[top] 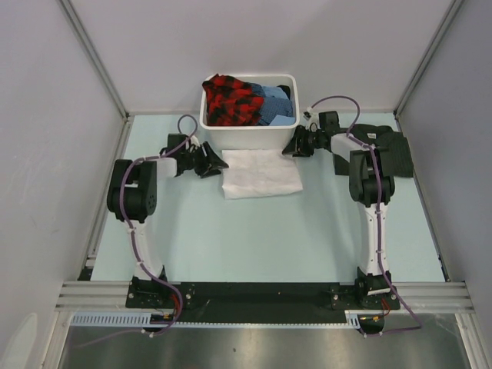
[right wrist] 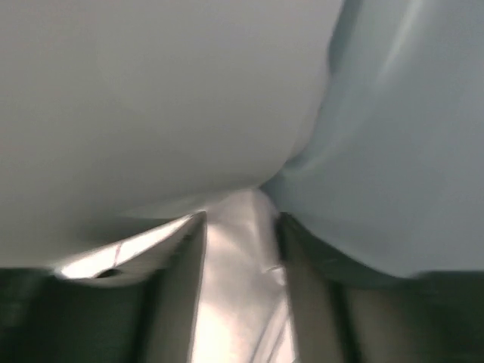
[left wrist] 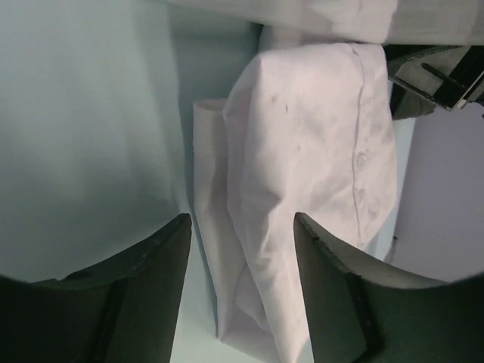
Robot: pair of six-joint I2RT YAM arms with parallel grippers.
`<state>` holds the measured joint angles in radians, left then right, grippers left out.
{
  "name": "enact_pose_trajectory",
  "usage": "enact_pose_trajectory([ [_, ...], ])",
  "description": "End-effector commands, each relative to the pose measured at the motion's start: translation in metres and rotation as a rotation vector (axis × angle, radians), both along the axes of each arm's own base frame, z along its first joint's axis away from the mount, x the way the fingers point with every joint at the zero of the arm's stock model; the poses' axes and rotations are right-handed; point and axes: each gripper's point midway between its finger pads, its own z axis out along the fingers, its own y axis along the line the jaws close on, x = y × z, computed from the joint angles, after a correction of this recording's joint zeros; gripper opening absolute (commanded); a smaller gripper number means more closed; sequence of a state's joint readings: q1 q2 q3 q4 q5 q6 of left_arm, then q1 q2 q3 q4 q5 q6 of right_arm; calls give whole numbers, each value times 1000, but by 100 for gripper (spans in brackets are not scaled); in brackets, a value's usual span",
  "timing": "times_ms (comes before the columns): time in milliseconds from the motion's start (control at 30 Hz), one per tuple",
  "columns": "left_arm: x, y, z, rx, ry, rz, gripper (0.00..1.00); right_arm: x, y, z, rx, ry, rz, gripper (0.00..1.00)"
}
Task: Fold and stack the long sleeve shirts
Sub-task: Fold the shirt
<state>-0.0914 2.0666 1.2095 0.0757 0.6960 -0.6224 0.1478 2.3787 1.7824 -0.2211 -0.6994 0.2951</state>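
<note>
Left gripper (left wrist: 242, 227) hangs open beside the folded white shirt (top: 261, 173), likely soft, light and floppy, lying on the table (top: 307, 231) just before the tub (top: 246, 138), best pinched at a folded edge; the right gripper (top: 294, 144) is open too.

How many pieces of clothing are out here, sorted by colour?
White shirt: 1
Red-black plaid cloth, in the tub: 1
Blue cloth, in the tub: 1 showing, perhaps more underneath
Dark cloth, on the table at the right: 1
Total: at least 4 visible
</note>
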Motion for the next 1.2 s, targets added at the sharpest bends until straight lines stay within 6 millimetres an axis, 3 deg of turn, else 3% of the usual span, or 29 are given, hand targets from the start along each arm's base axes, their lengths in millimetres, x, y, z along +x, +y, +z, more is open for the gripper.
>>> enact_pose_trajectory([
  [0, -17, 6, 62, -108, -130, -65, 66, -18, -9, 82, 126, -23, 17, 61],
  [33, -25, 7, 68, -116, -145, -82, 68, -26, -12, 88, 135, -15, 23, 67],
  [67, -41, 6, 65, -136, -126, -108, 71, -43, -18, 81, 129, 31, 37, 75],
  [100, -48, 9, 68, -141, -131, -113, 72, -54, -26, 99, 143, 19, 46, 77],
  [133, -56, 10, 81, -137, -176, -132, 73, -64, -31, 100, 143, 28, 53, 77],
  [200, -76, 11, 75, -124, -171, -159, 75, -94, -40, 90, 124, 71, 75, 79],
  [233, -83, 11, 77, -115, -188, -173, 77, -102, -46, 99, 113, 46, 75, 79],
  [333, -94, 9, 66, -98, -183, -183, 78, -136, -53, 80, 62, 92, 103, 80],
  [400, -95, 5, 62, -84, -198, -207, 78, -149, -53, 70, 60, 120, 105, 79],
  [433, -96, 5, 57, -59, -220, -238, 78, -163, -50, 57, 58, 161, 110, 79],
  [833, -92, -25, 29, 7, -254, -373, 77, -174, -17, 16, 13, 94, 187, 76],
  [1033, -87, -22, 17, 43, -264, -378, 74, -180, -10, 12, -1, 83, 220, 60],
  [1133, -92, -25, 16, 21, -245, -391, 64, -180, -7, 11, -14, 70, 235, 45],
  [1167, -93, -26, 17, 12, -242, -397, 59, -178, -7, 11, -18, 69, 230, 34],
])
